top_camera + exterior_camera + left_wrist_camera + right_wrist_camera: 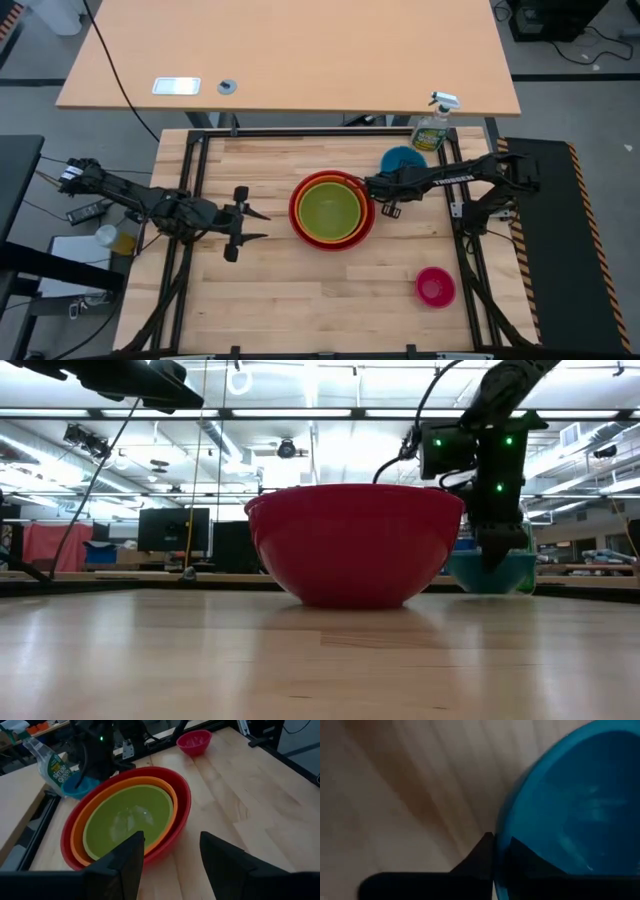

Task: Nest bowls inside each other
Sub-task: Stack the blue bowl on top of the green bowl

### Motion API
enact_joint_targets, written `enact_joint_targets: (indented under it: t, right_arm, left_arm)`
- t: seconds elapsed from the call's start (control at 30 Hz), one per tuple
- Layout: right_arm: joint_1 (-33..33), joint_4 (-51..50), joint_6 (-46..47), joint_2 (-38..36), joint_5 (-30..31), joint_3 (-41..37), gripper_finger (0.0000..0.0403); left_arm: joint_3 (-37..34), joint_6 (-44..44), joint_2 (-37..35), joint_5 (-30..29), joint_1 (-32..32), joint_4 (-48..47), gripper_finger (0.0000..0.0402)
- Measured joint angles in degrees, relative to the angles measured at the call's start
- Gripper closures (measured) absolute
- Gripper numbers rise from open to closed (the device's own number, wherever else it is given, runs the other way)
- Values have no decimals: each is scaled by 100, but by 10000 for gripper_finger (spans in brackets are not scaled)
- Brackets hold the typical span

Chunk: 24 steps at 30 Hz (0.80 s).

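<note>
A red bowl (332, 210) stands mid-table with an orange bowl (80, 832) and a yellow-green bowl (330, 207) nested inside it. Right of the stack and farther back stands a blue bowl (403, 157), with my right gripper (493, 560) shut on its rim. In the high view the arm hides those fingers. Alone at the near right sits a small pink bowl (435, 287). Left of the stack, my left gripper (262, 226) is open and points at it with nothing between its fingers. My right gripper pinches the blue bowl's rim (496, 837) on its near side. One finger (477, 857) is outside the wall, and the other shows dark through the blue wall from inside. The fingers slant steeply down from above. The bowl stands upright with its base on the table.
A green spray bottle (432, 128) stands at the table's far right edge, just behind the blue bowl. Black frame rails (190, 200) run along the table's left and right sides. Bare wood lies along the near edge.
</note>
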Motion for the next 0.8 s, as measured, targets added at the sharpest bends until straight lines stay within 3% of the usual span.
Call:
enact_joint_targets:
  t: [0.33,0.47,0.6,0.8]
  right_arm:
    - [951,-1790,1189,0,324,1298,373]
    - [1593,-1927,1629,0,453,2130,377]
    - [2214,-1268,1468,-4,624,2738,374]
    - [2711,788,189,285,356,2849,373]
  left_arm:
    - [0,-122,4,-76,0,-133,207]
    - [0,-164,4,-129,0,-144,207]
    - [0,-249,4,-159,0,-172,207]
    - [0,-278,4,-271,0,-215,207]
